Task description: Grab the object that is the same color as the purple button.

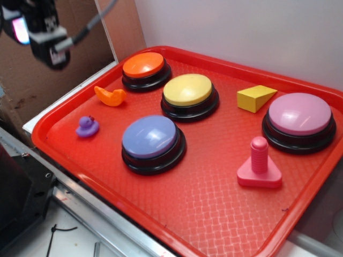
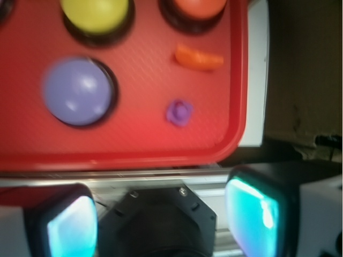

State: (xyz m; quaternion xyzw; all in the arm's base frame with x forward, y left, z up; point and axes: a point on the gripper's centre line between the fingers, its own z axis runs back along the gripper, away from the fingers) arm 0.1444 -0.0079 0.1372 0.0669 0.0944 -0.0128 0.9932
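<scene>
Glowing fingertip pads [image 2: 72, 227] of the gripper [image 2: 161, 219] fill the wrist view's foreground, spread wide and holding nothing, raised clear beyond the red tray's [image 1: 214, 214] left corner. On the tray sit four dome buttons, including the purple button [image 1: 150, 136] and a pink one [image 1: 299, 113]; one yellow wedge [image 1: 256, 98]; one pink peg [image 1: 259, 165]; one orange curved piece; and one purple duck [image 1: 87, 127], left of its matching button.

The tray [image 1: 214, 214] is showing bright red with a fine embossed weave. The purple button [image 1: 149, 136] is glowing lavender-blue on a black base, and the rubber duck [image 1: 87, 127] is wearing matching purple with a red spot. The gripper [image 2: 163, 222] pads are shining turquoise.
</scene>
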